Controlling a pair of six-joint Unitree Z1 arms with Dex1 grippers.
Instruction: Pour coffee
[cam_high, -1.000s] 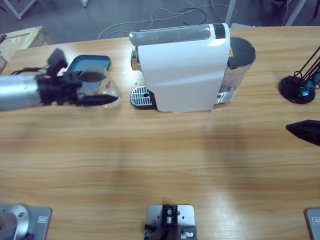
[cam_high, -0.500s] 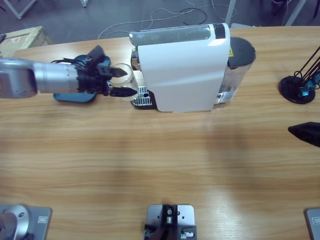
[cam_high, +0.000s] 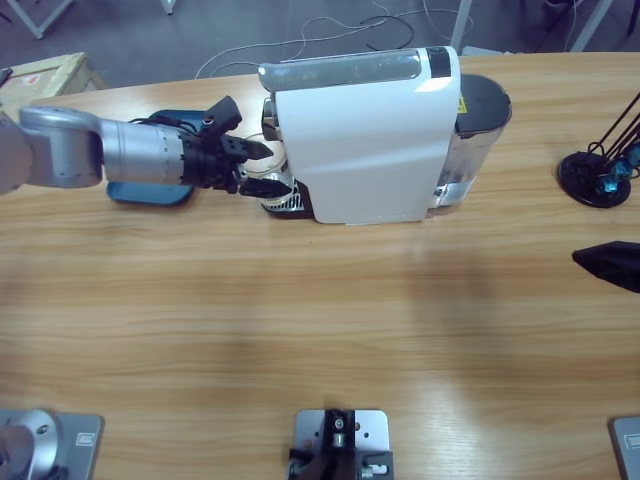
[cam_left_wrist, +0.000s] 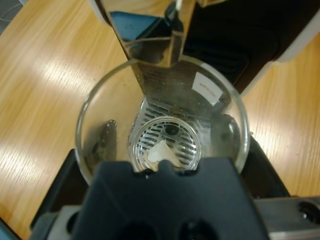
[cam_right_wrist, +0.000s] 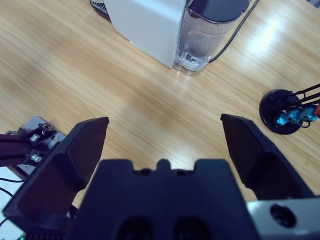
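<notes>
On wood table, we see our left gripper holding glass over drip grille, arm level from nine o'clock.

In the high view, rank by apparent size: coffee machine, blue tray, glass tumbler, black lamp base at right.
1. Coffee machine, by far the largest.
2. Blue tray, partly hidden under the arm.
3. Black lamp base.
4. Glass tumbler, mostly hidden; its rank against the lamp base is unsure.

table: long, light wood grain, glare patches | floor: grey, beyond the table's far edge | cables: white, looping on floor | box: pale wooden, off far left corner | frame legs: pale, far left
</notes>
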